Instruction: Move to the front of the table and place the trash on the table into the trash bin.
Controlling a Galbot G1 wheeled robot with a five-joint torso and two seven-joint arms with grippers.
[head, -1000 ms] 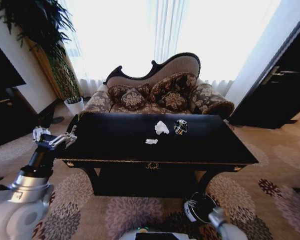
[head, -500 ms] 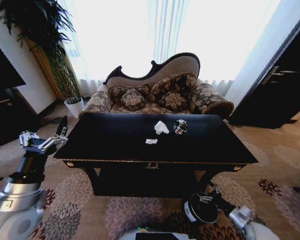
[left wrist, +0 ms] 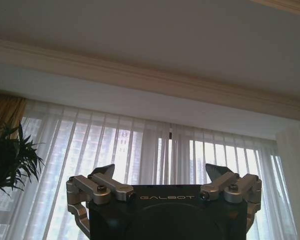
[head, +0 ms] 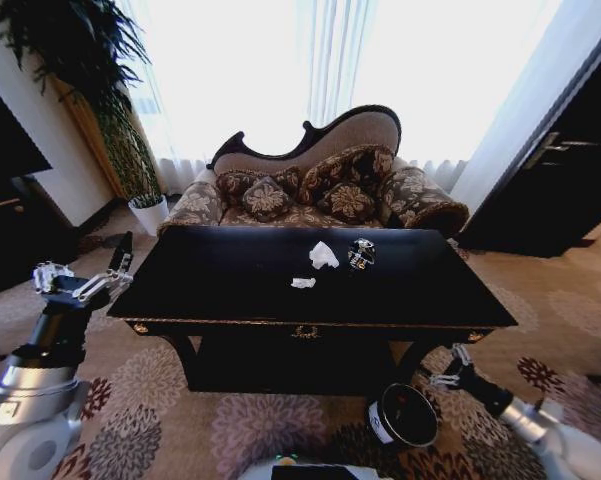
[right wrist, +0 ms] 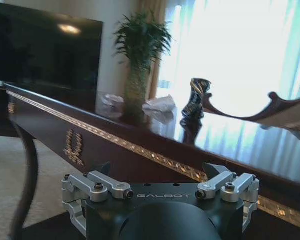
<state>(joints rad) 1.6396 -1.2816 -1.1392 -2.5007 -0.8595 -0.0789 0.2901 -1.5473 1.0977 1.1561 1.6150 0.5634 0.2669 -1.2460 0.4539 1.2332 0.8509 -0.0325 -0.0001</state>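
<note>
The glossy black table point(head: 230, 290) stands in front of me with the trash on its top. A crumpled white tissue point(head: 323, 255) lies beside a dark crushed can point(head: 361, 253), and a small paper scrap point(head: 303, 283) lies nearer to me. The right wrist view shows the tissue point(right wrist: 159, 104) and the can point(right wrist: 195, 97) above the table's gold-trimmed rail point(right wrist: 140, 147). On the carpet by the front right leg stands the black trash bin point(head: 405, 415). My left gripper point(head: 88, 275) is held up off the table's left end, open and empty point(left wrist: 159, 172). My right gripper point(head: 448, 367) is low, just right of the bin, open and empty point(right wrist: 157, 170).
A patterned sofa point(head: 320, 190) stands behind the table before bright curtains. A potted plant point(head: 145, 205) is at the back left and a dark cabinet point(head: 5, 220) at the far left. A dark door point(head: 570, 180) is on the right. Patterned carpet lies on both sides.
My right gripper has moved mostly up from beside the bin. My left gripper has drawn back leftward from the table's corner. The trash has not moved.
</note>
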